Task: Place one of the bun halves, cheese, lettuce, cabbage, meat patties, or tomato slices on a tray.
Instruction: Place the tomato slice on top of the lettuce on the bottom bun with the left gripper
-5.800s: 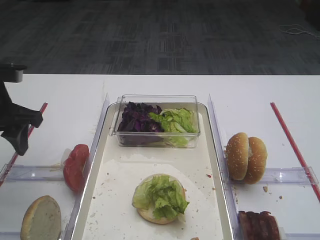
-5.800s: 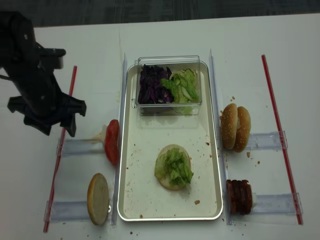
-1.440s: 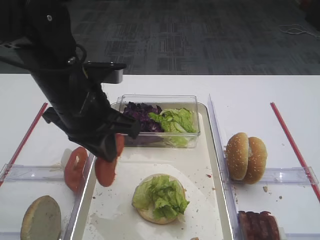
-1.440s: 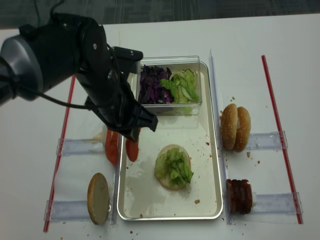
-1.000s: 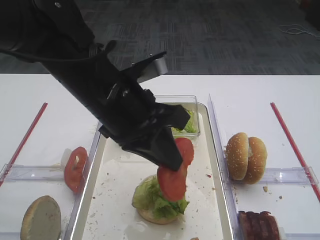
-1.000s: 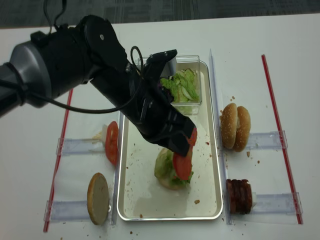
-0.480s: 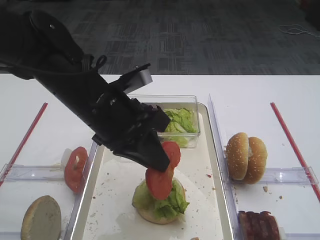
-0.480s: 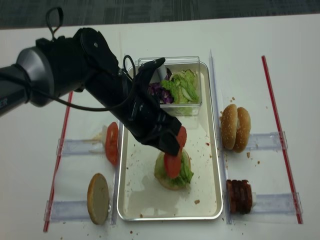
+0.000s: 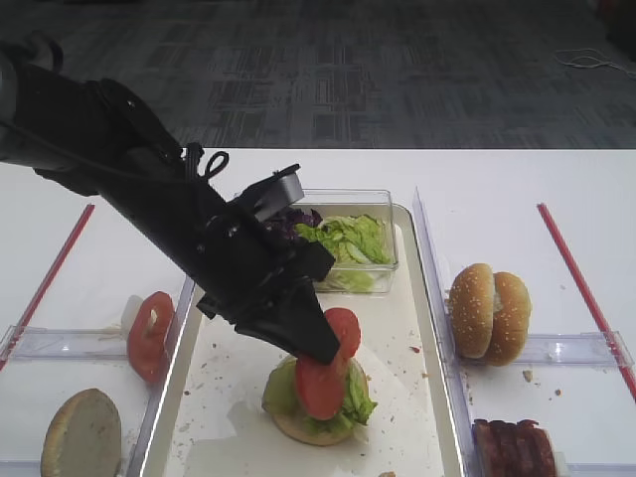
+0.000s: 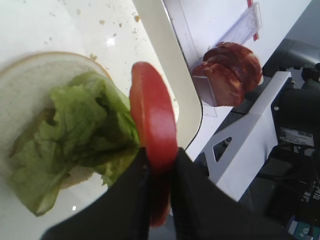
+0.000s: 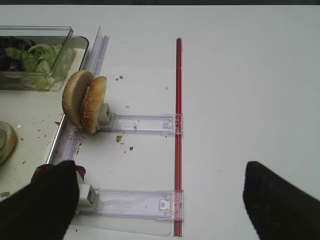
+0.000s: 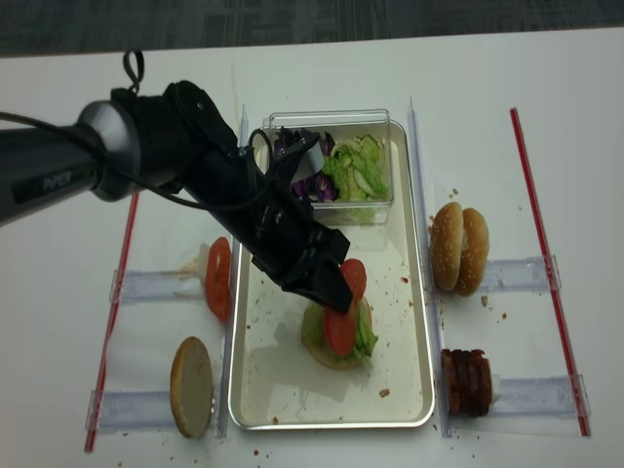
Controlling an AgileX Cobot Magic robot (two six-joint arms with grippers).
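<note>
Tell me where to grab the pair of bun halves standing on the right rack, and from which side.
Take the bun halves across the domed outer faces, from above. They stand on edge, pressed together, so both crusts face sideways with the top rims free.

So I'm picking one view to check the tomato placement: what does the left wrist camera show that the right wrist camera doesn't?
Only the left wrist view shows the left gripper shut on two tomato slices, held edge-up over the lettuce on a bun half.

Only the right wrist view shows the upright bun halves, the clear tub of greens, and the open right gripper.

Both show the tray rim and the meat patties, barely visible in the right wrist view.
</note>
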